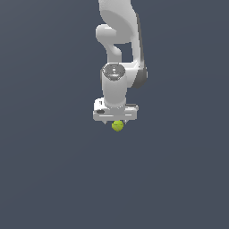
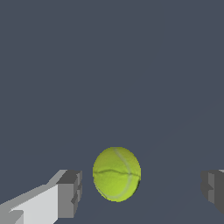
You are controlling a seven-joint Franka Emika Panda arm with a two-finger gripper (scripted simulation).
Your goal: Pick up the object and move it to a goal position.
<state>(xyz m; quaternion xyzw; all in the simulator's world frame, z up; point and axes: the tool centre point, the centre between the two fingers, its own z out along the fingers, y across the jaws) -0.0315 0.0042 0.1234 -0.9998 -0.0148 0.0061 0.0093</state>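
The object is a small yellow-green ball on the flat dark grey floor, just under the white hand in the exterior view. In the wrist view the ball lies between the two grey fingertips, nearer to one of them, with a gap on each side. My gripper is open, with its jaws spread much wider than the ball. In the exterior view the gripper points straight down over the ball, and the hand hides most of the fingers.
The white arm rises above the hand to the frame's upper edge. The dark grey floor surrounds the ball on all sides. No goal marker shows.
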